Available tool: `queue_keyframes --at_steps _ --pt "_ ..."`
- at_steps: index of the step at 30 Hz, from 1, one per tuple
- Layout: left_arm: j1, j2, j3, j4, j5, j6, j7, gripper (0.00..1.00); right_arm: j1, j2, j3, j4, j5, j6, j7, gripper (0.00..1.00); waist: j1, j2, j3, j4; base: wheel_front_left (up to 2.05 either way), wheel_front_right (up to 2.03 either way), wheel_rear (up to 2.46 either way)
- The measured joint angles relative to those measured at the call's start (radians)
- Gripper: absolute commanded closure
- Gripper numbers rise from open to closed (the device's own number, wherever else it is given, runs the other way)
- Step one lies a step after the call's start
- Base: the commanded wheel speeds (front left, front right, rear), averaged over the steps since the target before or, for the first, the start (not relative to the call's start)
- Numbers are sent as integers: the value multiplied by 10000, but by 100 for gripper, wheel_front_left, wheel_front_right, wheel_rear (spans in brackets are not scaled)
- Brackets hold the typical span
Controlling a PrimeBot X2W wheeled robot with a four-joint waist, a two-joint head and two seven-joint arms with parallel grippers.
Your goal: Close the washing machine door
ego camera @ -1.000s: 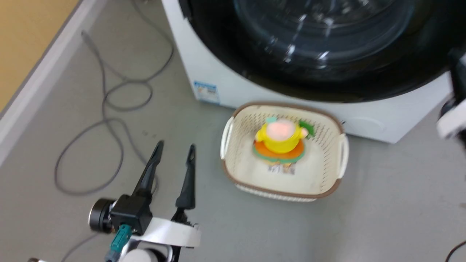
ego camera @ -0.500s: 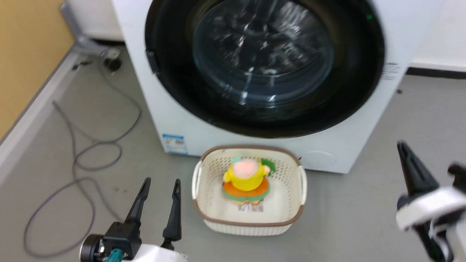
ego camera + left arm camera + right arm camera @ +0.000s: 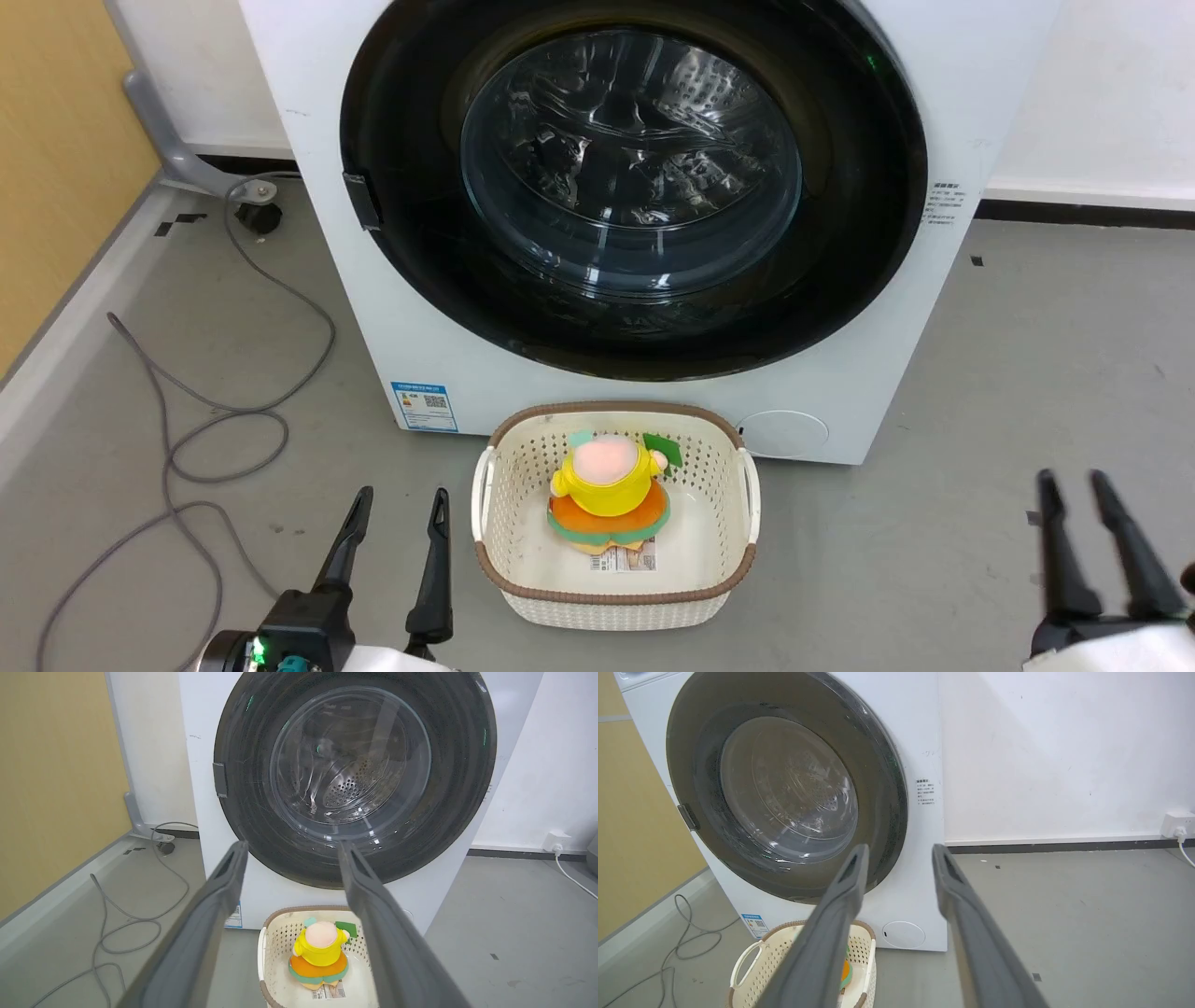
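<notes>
Grey floor (image 3: 934, 560) is seen nearest, where the left gripper (image 3: 401, 493) and the right gripper (image 3: 1073, 478) are spread apart and empty. Between them a cream basket (image 3: 750, 495) with a toy (image 3: 607, 485) is placed. Just behind it, the washing machine door (image 3: 630, 177) is seen shut flat against the washing machine (image 3: 317, 280).

Our left gripper (image 3: 292, 845) points at the washing machine (image 3: 201, 765), its two dark fingers spread apart with nothing between them. We see the washing machine door (image 3: 458, 812) lying flush against the white front, the holed steel drum showing through its clear glass centre. On the grey floor (image 3: 504, 914) just in front of the machine stands a cream basket (image 3: 273, 947) with a soft toy (image 3: 320, 952) in yellow and orange inside. A grey cable (image 3: 159, 927) loops on the floor beside the yellow wall (image 3: 56, 788). A white socket (image 3: 556, 840) sits low on the far wall.
</notes>
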Motion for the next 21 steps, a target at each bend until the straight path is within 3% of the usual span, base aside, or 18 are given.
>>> queue_keyframes --at_steps 7,21 --pt "-2 59 -75 128 -21 13 2 0 471 646 -479 -606 -537 0 59 0 0 0 -56 73 0 0 0" --pt "-3 100 -228 157 -8 144 4 0 578 800 -92 -669 -754 0 96 0 0 0 -131 30 0 0 0"
